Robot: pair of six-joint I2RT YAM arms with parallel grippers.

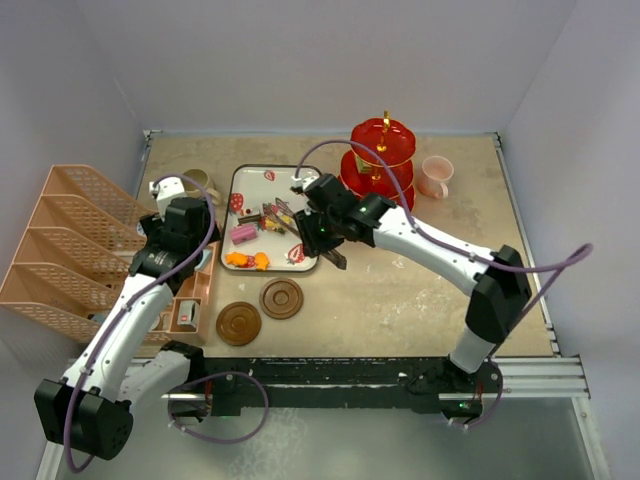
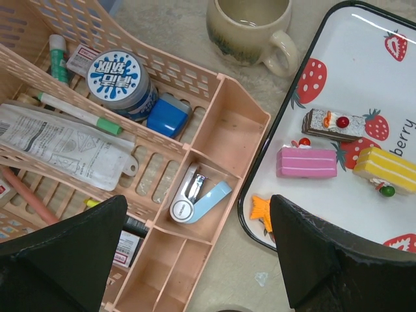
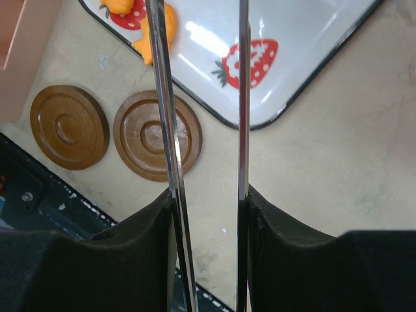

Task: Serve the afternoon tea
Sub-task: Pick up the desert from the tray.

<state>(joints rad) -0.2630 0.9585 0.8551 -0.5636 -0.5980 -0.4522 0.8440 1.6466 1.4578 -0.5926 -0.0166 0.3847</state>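
The red three-tier stand (image 1: 382, 155) stands at the back, with the pink mug (image 1: 436, 177) to its right. The olive-brown mug (image 1: 200, 183) (image 2: 250, 29) stands left of the strawberry tray (image 1: 250, 180). Toy sweets lie on the tray: a chocolate slice (image 2: 333, 123), a pink slice (image 2: 306, 162), a yellow slice (image 2: 385, 170) and two orange ones (image 2: 261, 211) (image 3: 146, 19). Two brown coasters (image 1: 239, 323) (image 1: 281, 298) (image 3: 69, 127) (image 3: 157, 134) lie in front of the tray. My left gripper (image 1: 190, 255) (image 2: 197, 203) is open and empty above the desk organiser. My right gripper (image 1: 325, 232) (image 3: 208, 195) holds the metal tweezers (image 3: 162, 97), above the tray's near right corner; the tweezer tips are out of view.
A peach desk organiser (image 2: 227, 130) with a stapler (image 2: 195, 195), a round tin (image 2: 120, 81) and pens lies left of the tray. A peach file rack (image 1: 70, 250) stands at the far left. White walls enclose the table.
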